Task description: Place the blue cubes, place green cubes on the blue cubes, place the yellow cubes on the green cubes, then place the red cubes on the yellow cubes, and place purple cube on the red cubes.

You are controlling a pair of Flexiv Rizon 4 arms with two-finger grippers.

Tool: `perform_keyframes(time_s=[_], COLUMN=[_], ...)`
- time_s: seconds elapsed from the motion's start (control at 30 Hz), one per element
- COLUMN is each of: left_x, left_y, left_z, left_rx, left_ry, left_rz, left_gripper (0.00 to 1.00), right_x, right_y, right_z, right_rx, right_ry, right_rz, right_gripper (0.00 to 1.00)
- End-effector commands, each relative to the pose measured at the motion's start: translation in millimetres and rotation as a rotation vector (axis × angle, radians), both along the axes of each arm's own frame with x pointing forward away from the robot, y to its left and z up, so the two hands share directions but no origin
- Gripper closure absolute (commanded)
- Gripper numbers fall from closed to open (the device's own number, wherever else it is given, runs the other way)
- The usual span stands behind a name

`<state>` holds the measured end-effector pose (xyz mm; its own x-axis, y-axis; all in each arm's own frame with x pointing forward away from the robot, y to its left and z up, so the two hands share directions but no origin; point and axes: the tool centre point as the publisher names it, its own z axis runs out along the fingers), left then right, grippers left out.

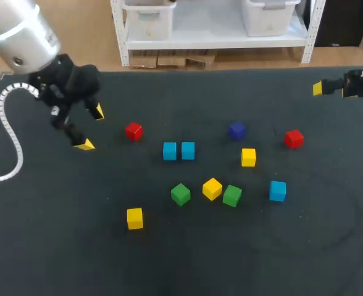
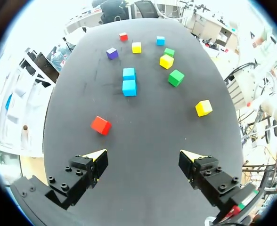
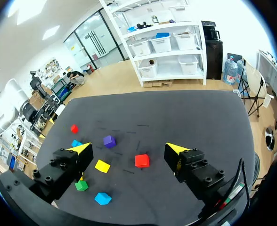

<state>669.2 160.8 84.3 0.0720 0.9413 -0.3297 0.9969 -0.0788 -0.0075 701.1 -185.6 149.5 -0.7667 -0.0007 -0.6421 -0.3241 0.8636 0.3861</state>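
Note:
Two blue cubes [image 1: 170, 151] [image 1: 187, 150] sit close together at mid-table, and a third blue cube [image 1: 278, 190] lies apart to the right. In front of the pair are two green cubes [image 1: 180, 194] [image 1: 232, 195] with a yellow cube [image 1: 212, 189] between them. Other yellow cubes [image 1: 248, 157] [image 1: 134, 218], red cubes [image 1: 133, 131] [image 1: 294, 139] and a purple cube [image 1: 236, 130] are scattered around. My left gripper [image 1: 90, 127] [image 2: 143, 157] hangs open and empty left of the near red cube [image 2: 101, 125]. My right gripper [image 1: 336, 88] [image 3: 128, 148] is open at the far right, with the other red cube [image 3: 141, 161] ahead of it.
All cubes lie singly on the dark table mat [image 1: 58, 246]; none is stacked. The table's back edge [image 1: 218, 68] runs behind the cubes. Bare mat lies in front of the cubes and at the right front.

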Motion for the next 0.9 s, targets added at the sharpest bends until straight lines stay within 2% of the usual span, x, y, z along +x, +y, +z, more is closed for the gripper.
perform_keyframes(time_s=[0.03, 0.3, 0.33, 0.4, 0.57, 0.73, 0.87, 0.9], left_x=[5.6, 5.6, 5.6, 5.6, 5.6, 5.6, 5.6, 5.6], left_y=[5.8, 5.8, 5.8, 5.8, 5.8, 5.8, 5.8, 5.8], left_z=[2.6, 2.6, 2.6, 2.6, 2.6, 2.6, 2.6, 2.6], left_rx=[-0.011, -0.011, -0.011, -0.011, -0.011, -0.011, -0.011, -0.011], left_ry=[0.028, 0.028, 0.028, 0.028, 0.028, 0.028, 0.028, 0.028], left_rz=[0.000, 0.000, 0.000, 0.000, 0.000, 0.000, 0.000, 0.000], left_gripper=[0.00, 0.00, 0.00, 0.00, 0.00, 0.00, 0.00, 0.00], right_x=[-0.3, -0.3, 0.8, 0.8, -12.4, -29.7, -44.7, -47.0], right_y=[0.5, 0.5, -1.0, 1.3, 12.2, 14.5, 7.9, 4.7], right_z=[0.0, 0.0, 0.4, 0.5, 5.2, 4.4, 0.6, -0.8], right_rx=[-0.002, -0.002, 0.013, -0.040, -0.126, -0.226, -0.270, -0.279], right_ry=[0.000, 0.000, -0.061, -0.093, -0.230, -0.310, -0.304, -0.276], right_rz=[-0.002, -0.002, 0.028, 0.095, 0.401, 0.747, 1.088, 1.152], right_gripper=[0.00, 0.00, 0.00, 0.00, 0.00, 0.00, 0.00, 0.00])
